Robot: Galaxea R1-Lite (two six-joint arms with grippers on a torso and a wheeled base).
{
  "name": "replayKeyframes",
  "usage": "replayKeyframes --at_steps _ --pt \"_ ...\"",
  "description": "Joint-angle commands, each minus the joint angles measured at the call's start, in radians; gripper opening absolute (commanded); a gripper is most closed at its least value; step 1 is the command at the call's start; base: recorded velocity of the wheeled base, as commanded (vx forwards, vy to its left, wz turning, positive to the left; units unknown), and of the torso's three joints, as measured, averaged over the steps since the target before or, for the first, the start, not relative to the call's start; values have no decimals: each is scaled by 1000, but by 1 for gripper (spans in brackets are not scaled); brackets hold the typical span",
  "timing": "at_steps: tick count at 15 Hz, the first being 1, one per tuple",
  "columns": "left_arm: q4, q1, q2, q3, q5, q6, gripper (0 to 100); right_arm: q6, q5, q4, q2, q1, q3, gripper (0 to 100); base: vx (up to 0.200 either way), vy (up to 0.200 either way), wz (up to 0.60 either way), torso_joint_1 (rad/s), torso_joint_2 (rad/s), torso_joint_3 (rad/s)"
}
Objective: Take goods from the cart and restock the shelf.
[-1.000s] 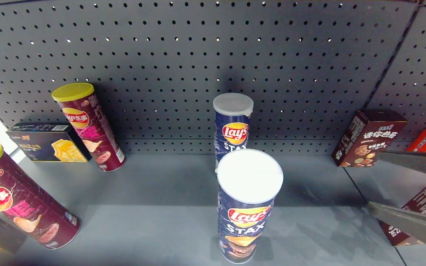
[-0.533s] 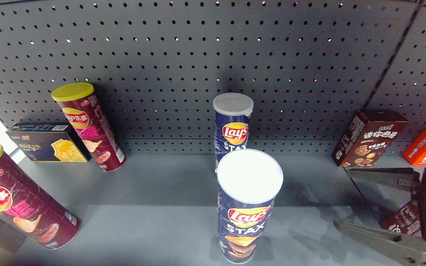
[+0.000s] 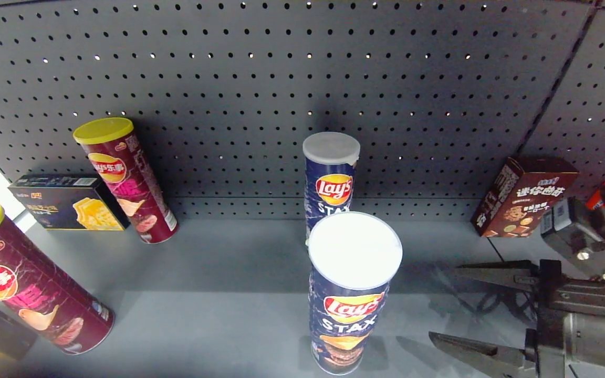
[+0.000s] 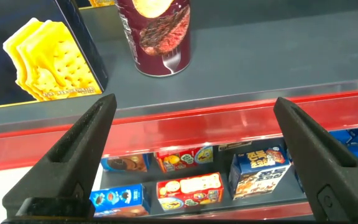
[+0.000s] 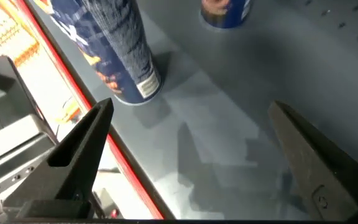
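- Two blue cans stand upright on the shelf (image 3: 218, 273), long axes vertical. The front blue can (image 3: 352, 310) is at 6 o'clock of the rear blue can (image 3: 330, 181), just before it and near the shelf's front edge.
- Both look already stocked, so I judge the next item has to come from the cart.
- The right gripper (image 3: 444, 303) is the nearer arm. It sits at about 3 to 4 o'clock of the front blue can, close but apart from it.
- Its jaws are spread wide with nothing between them, and their tips point toward 9 o'clock, at the can's lower body.
- That is the relation that matters. A pull away toward 3 o'clock keeps the tall can safe, while any drift toward 9 o'clock would catch it low and likely tip it.
- The left gripper (image 4: 194, 102) hangs over the shelf's red front lip (image 4: 197, 121), jaws also wide and empty.
- A maroon can (image 4: 160, 37) and a black cracker box (image 4: 48, 62) lie just beyond it, well apart from the blue cans.
- Farther out in the head view, another maroon can (image 3: 126, 181) leans at 9 o'clock of the rear blue can.
- A brown cookie box (image 3: 523, 197) stands at 3 o'clock, against the pegboard (image 3: 281, 79).
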Motion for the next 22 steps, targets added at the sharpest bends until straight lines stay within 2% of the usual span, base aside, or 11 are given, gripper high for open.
replayKeyframes --at_steps 1,7,16,22 --pt "0 0 1 0 0 0 100 0 -11 -2 51 14 -5 100 0 0 0 0 0 0" --pt "0 0 1 0 0 -2 100 0 -36 -42 146 50 -27 100 0 0 0 0 0 0" --pt "0 2 1 0 0 -2 100 0 -36 -42 237 51 -105 100 0 0 0 0 0 0" --pt "0 2 1 0 0 -2 100 0 -36 -54 234 50 -91 100 0 0 0 0 0 0"
